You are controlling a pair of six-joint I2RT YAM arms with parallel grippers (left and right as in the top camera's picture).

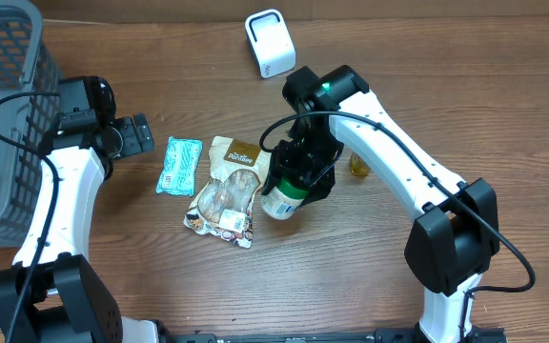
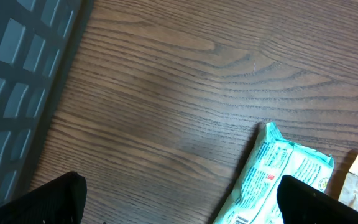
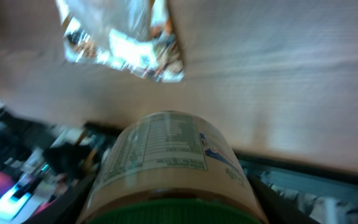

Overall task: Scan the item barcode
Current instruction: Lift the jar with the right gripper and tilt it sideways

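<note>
**Jar in hand, scanner yet to be reached**

The jar (image 1: pixel 284 198) sits clamped between the right gripper's (image 1: pixel 298 179) fingers, well below the white barcode scanner (image 1: pixel 270 43) and slightly to its right as the overhead view shows it. It is a smooth cylinder with a green ribbed lid and a glossy white label; the wrist view shows a printed panel of fine text (no barcode that I can make out). The step in hand looks like the carry. The next move probably calls for bringing the jar up to the scanner and turning it until the code faces the scanner's window.

Farther from the scanner, lower left, lies a crinkled foil snack bag (image 1: pixel 227 186), then a flat teal packet (image 1: pixel 178 165). The left gripper (image 1: pixel 136 133) hangs beyond, jaws spread wide and empty, beside a grey lattice basket (image 1: pixel 8 57).
</note>
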